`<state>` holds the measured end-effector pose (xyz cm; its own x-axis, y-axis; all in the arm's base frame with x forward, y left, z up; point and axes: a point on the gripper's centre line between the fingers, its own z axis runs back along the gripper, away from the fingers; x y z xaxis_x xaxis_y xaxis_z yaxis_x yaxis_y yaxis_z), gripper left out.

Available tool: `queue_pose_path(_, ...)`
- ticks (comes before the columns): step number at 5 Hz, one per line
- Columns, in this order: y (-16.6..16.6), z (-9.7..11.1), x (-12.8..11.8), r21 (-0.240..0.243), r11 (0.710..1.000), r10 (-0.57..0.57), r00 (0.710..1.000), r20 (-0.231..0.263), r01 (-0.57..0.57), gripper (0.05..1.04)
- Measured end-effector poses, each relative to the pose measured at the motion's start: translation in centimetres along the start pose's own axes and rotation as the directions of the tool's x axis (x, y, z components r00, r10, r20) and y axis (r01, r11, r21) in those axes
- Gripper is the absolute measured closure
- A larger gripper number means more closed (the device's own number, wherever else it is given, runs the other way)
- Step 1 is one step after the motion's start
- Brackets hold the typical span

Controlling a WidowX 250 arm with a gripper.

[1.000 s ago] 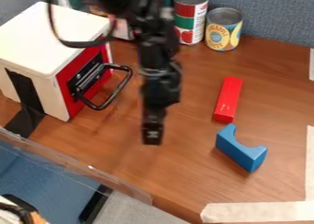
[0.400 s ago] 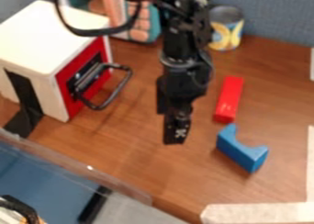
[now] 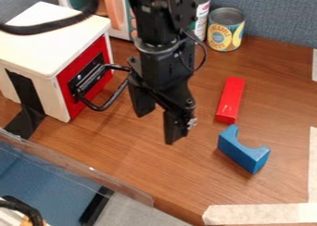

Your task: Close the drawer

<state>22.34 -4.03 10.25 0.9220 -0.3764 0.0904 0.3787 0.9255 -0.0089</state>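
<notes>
From here the drawer [image 3: 86, 81] sits at the left, in the white box [image 3: 46, 42], its red front looking about flush, though I can't say whether a sliver of gap remains. The gripper [image 3: 158, 128] is open and empty, beside the handle [image 3: 114, 97]; whether they touch, I can't tell. Looks nearly done to me: at most, one small push left.

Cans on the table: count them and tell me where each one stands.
2. One can stands at the back, to the picture's right of the robot arm; the other can stands just left of it, partly behind the arm, which may hide more.
</notes>
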Motion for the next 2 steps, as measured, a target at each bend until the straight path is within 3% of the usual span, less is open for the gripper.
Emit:
queue_pose_path(1, -1.2, 1.0, -0.3, 0.001, 0.998, 0.06, 0.998, 0.005, -0.06, 0.084)
queue_pose_path(2, -1.6, 2.3, -0.6, 0.052, 0.993, 0.102, 0.994, 0.044, -0.104, 0.084)
